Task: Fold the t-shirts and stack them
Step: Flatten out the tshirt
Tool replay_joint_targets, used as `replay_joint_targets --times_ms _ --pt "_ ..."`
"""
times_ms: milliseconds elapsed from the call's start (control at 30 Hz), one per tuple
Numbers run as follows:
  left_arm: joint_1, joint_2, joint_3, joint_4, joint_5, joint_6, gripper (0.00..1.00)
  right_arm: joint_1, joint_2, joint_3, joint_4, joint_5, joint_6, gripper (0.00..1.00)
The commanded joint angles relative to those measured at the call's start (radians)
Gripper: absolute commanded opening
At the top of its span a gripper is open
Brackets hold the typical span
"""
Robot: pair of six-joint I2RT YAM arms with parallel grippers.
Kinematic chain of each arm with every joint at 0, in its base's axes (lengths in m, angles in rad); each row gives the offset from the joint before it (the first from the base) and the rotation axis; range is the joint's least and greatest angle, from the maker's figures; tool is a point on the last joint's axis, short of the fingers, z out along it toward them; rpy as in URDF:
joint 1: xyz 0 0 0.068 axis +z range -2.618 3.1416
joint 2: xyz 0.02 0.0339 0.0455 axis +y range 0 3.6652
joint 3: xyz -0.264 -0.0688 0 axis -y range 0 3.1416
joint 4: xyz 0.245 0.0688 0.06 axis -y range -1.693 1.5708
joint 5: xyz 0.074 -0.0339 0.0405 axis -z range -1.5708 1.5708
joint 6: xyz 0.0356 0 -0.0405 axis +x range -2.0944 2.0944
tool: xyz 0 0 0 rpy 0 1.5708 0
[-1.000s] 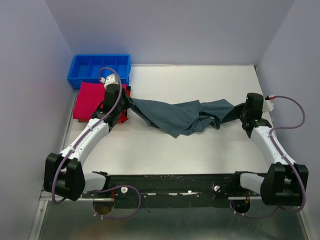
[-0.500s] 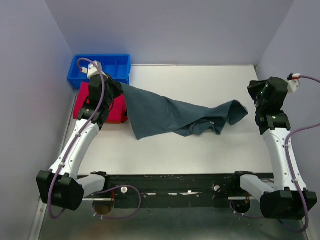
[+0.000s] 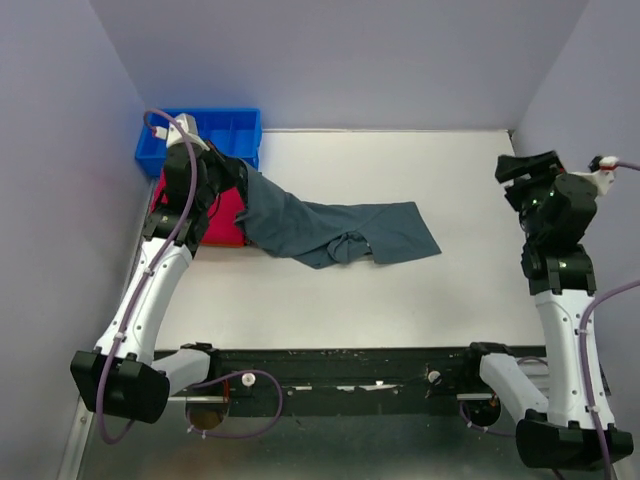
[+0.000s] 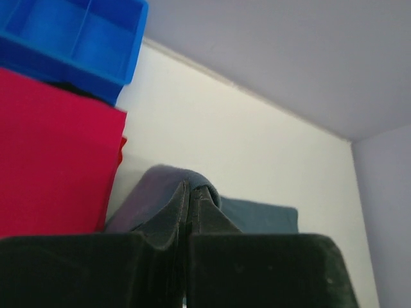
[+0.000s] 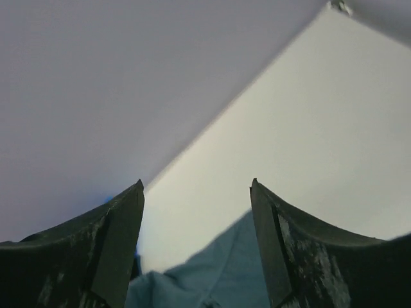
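— Is the left pincer (image 4: 187, 240) holding anything?

— Yes, it's pinched tight on a ridge of the grey-blue t-shirt (image 3: 330, 232), and that end looks to be held up off the counter (image 3: 400, 290). From the clamp the cloth trails away towards the other arm. Its long axis runs across the counter, bunched midway, with the far end lying flat.

— And the right pincer (image 5: 196, 186)?

— Spread wide with nothing in it, raised well apart from that far end. The right arm is the nearer. I'd say the loose end wants catching next.

— What's beside the left pincer?

— The folded red shirt (image 4: 51, 160) is just to its left, and the blue bin (image 4: 133, 45) is beyond that. Its wrist view shows the bite. The overhead view hides the bite but shows the whole shirt.
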Motion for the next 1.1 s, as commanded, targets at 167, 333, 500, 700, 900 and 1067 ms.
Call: replay_joint_targets --times_ms 167,333,500,700,900,1067 --pt "0.006 -0.053 -0.165 -0.006 0.005 0.009 0.0 -0.003 0.071 -0.371 0.009 -0.155 -0.034 0.74" --pt "0.006 -0.068 -0.162 -0.012 -0.003 0.013 0.0 -0.004 0.215 -0.429 0.049 -0.204 -0.055 0.73" --pt "0.006 -0.068 -0.164 -0.01 0.004 0.015 0.0 -0.004 0.361 -0.448 0.089 -0.216 -0.051 0.72" --pt "0.006 -0.073 -0.165 -0.006 0.004 0.02 0.0 0.008 0.465 -0.469 0.155 -0.236 -0.022 0.7" --pt "0.006 -0.068 -0.171 0.007 0.017 0.02 0.0 0.028 0.544 -0.48 0.194 -0.224 0.012 0.68" --pt "0.006 -0.067 -0.173 0.013 0.026 0.018 0.0 0.055 0.611 -0.472 0.221 -0.216 0.046 0.62"
